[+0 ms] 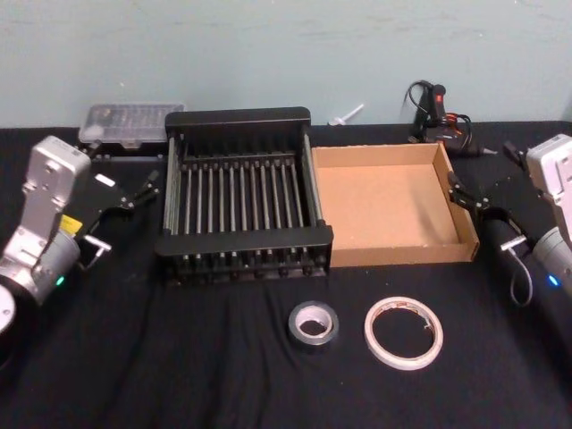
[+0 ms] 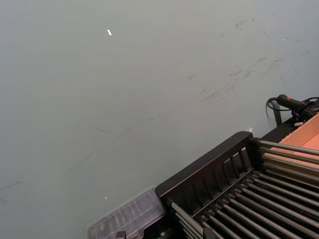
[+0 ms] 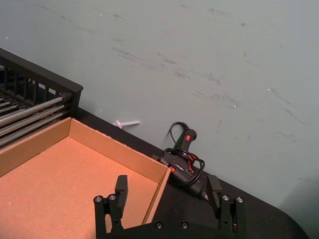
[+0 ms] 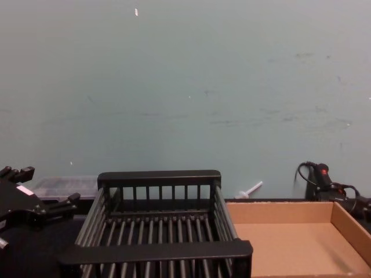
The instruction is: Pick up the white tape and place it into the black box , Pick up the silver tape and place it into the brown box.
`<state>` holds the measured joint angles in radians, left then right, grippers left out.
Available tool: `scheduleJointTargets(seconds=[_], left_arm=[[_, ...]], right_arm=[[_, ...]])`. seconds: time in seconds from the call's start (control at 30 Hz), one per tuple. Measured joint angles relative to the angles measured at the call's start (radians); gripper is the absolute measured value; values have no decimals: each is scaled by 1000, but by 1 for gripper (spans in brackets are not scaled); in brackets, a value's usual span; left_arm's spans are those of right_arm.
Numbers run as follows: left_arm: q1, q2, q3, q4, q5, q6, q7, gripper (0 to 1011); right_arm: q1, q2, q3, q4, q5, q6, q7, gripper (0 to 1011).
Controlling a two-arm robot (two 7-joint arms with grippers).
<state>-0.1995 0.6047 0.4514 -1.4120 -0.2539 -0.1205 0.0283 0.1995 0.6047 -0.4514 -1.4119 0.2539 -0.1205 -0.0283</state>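
Both tapes, white tape [image 1: 403,332] and silver tape [image 1: 313,324], appear from the head.

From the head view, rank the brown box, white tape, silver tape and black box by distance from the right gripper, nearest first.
Right gripper sits at the table's right.
1. Brown box, right beside it.
2. White tape, in front of the brown box.
3. Silver tape, left of the white tape.
4. Black box, left of the brown box; close to silver tape's rank.
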Motion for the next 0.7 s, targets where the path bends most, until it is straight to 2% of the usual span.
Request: scheduleJointTargets(seconds=[0.7], left_arm=[[0,0,0,0,0,0,0,1001]], right_arm=[[0,0,0,0,0,0,0,1002]])
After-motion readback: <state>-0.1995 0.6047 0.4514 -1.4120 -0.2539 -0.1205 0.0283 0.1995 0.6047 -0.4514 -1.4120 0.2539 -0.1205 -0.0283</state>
